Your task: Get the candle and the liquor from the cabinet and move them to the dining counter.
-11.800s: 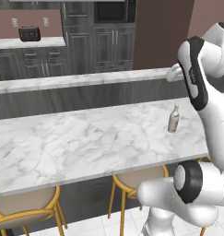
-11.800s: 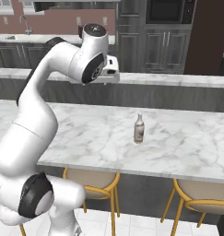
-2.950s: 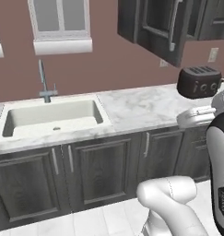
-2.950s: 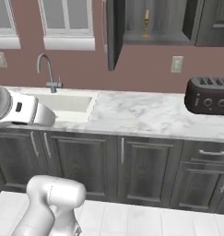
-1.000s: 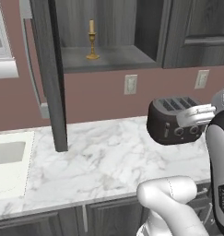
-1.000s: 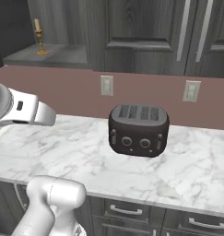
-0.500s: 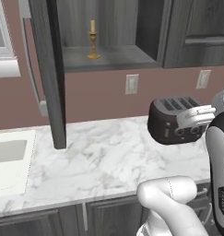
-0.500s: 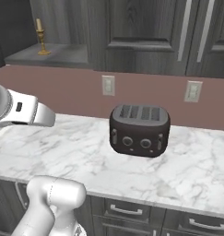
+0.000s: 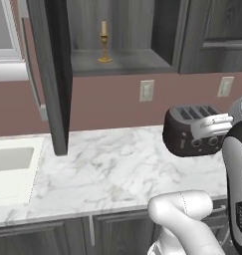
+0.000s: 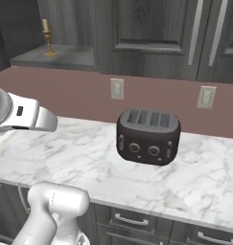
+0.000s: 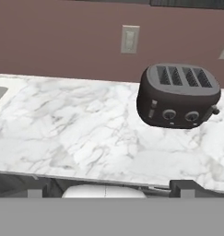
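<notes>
— Candle (image 9: 104, 42): where does it stand?

— Upright on the shelf of the open cabinet (image 9: 123, 61), door (image 9: 52, 74) swung out to its left, high above the marble worktop (image 9: 112, 172).

— And the gripper (image 11: 111, 188)?

— Low at the worktop's front edge, well apart from the candle and far beneath it. Its fingertips (image 11: 181, 187) barely show, but the jaws appear spread wide, holding nothing. A dark toaster (image 11: 177, 96) sits ahead, right.
</notes>
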Motion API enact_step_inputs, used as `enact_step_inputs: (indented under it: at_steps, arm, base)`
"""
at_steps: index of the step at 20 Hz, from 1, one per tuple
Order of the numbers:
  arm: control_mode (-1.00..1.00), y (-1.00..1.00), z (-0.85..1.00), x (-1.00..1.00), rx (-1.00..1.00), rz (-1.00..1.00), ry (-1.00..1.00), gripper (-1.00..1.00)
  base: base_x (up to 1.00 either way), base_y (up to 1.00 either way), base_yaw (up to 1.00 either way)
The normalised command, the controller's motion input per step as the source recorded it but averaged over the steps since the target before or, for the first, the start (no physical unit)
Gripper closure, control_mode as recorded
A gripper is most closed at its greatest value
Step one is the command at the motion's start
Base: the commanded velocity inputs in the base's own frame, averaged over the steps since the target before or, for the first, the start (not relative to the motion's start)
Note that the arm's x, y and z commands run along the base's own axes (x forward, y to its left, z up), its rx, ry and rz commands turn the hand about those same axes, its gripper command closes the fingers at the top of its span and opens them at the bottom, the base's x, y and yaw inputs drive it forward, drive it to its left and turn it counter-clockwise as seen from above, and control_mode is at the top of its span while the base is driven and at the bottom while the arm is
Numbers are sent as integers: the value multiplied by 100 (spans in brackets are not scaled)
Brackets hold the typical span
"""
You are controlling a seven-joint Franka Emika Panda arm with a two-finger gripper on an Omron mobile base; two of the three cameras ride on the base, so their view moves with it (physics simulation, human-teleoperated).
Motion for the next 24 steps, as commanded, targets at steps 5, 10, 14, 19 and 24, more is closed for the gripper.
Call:
enact_step_inputs:
  at_steps: [5,10,14,19,24]
  arm:
    - [100,0,0,0,0,0,0,-100]
    - [100,0,0,0,0,0,0,-100]
    - [100,0,0,0,0,0,0,-100]
    - [-100,5,0,0,0,1,0,-100]
    - [-100,20,9,-4,0,5,-18,-100]
  base:
    - [0,0,20]
    - [0,0,27]
    - [0,0,14]
    - [0,1,6]
    - [0,0,0]
